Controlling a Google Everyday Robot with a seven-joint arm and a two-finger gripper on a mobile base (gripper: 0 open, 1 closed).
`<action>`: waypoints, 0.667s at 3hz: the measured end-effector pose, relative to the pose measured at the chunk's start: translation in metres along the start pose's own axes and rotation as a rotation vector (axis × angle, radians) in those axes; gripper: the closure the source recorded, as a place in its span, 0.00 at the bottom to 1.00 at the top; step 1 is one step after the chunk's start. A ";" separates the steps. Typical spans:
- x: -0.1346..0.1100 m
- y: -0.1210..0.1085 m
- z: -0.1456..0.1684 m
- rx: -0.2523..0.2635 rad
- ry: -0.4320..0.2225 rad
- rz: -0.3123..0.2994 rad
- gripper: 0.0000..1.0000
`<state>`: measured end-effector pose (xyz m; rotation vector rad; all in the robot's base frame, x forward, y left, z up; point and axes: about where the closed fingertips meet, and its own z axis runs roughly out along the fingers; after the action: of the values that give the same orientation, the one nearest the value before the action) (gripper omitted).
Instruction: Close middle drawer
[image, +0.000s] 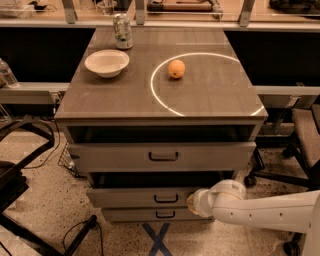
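The middle drawer (145, 197) is the second of three in the grey cabinet. Its low flat front with a small dark bar handle (166, 199) stands only a little way out, with a dark gap above it. My gripper (192, 202) is at the end of the white arm that comes in from the lower right. It presses against the right part of the middle drawer's front. The top drawer (160, 156) above it is also pulled out. The lowest drawer (150, 215) is shut.
On the cabinet top (210, 100) are a white bowl (106, 62), a can (122, 31) and an orange (176, 68) inside a projected light ring. A chair base (280, 175) stands at the right, cables and a black frame (20, 200) at the left.
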<state>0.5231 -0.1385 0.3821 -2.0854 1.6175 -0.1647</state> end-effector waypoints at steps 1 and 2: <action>0.004 -0.011 0.011 0.012 -0.013 -0.013 1.00; 0.006 -0.020 0.019 0.022 -0.026 -0.023 1.00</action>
<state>0.5493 -0.1348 0.3734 -2.0820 1.5703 -0.1620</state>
